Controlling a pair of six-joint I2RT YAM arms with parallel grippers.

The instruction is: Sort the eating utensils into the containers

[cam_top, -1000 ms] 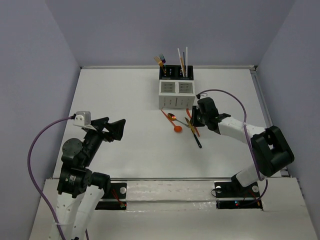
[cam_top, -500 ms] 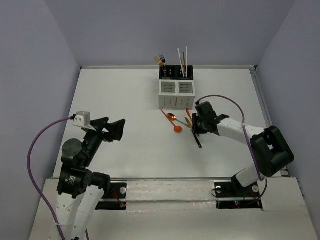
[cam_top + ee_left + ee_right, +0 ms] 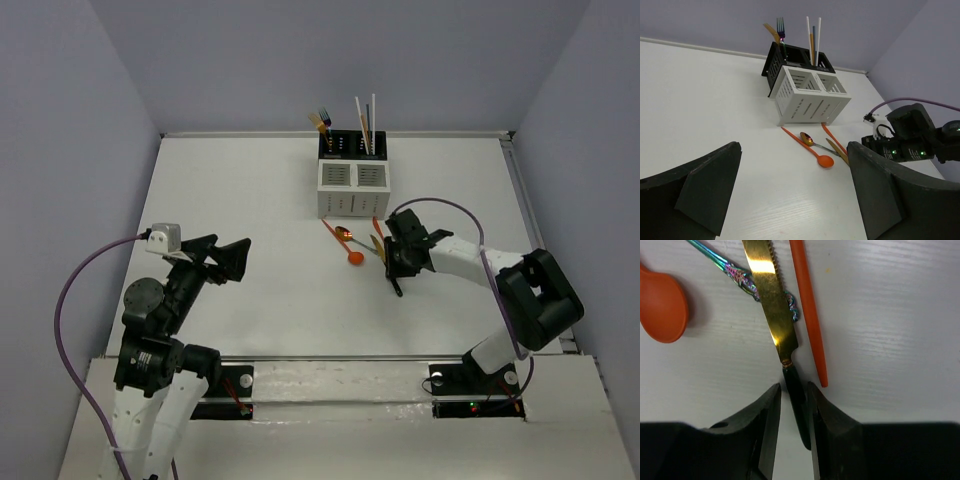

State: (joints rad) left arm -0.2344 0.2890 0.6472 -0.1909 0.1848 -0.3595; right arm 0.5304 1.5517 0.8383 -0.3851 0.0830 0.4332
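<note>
On the table in front of the four-compartment caddy (image 3: 353, 185) lie an orange spoon (image 3: 355, 257), an iridescent spoon (image 3: 344, 232), an orange stick (image 3: 378, 228) and a gold knife with a black handle (image 3: 396, 283). In the right wrist view my right gripper (image 3: 794, 395) is down at the table. Its jaws stand narrowly open on either side of the knife's black handle (image 3: 796, 400), just behind the gold blade (image 3: 767, 295). The orange stick (image 3: 809, 315) lies beside the blade. My left gripper (image 3: 235, 258) is open and empty, raised at the left.
The caddy's black back boxes hold gold and iridescent forks (image 3: 320, 120) and white and dark sticks (image 3: 365, 120). A purple cable (image 3: 450, 205) arcs over the right arm. The table's right edge rail (image 3: 525, 200) runs along the right side.
My right gripper has moved down and toward me along the knife, from beside the caddy to the black handle. The left arm has not moved.
</note>
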